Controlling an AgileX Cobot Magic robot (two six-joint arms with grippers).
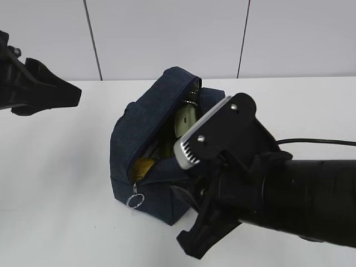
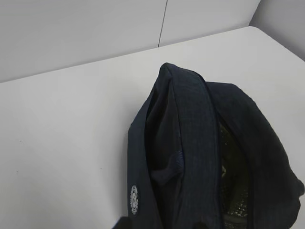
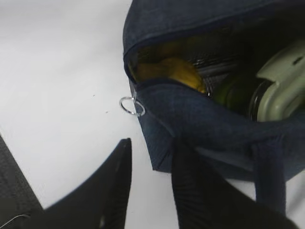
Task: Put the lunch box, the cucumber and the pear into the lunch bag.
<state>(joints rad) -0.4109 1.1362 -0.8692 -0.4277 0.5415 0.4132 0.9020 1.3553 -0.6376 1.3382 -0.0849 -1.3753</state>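
Nearest the exterior camera, right gripper [image 3: 147, 191] just in front of the lunch bag [image 1: 147, 144], jaws spread apart, nothing between them. Stood on the white worktop [image 1: 61, 167], unzipped, ring pull [image 3: 131, 106] hanging at its front corner. Inside the bag: yellow pear [image 3: 174, 72] nearest the pull, dark green cucumber [image 3: 236, 93] beside it, sage-lidded lunch box [image 3: 281, 86] further in. Farther left of the bag, left gripper [image 1: 39, 89] well clear; jaws part open.

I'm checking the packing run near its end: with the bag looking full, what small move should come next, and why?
Probably move the open right gripper to the ring pull and grasp it. The pear, cucumber and lunch box already sit inside the lunch bag, whose zipper is open.
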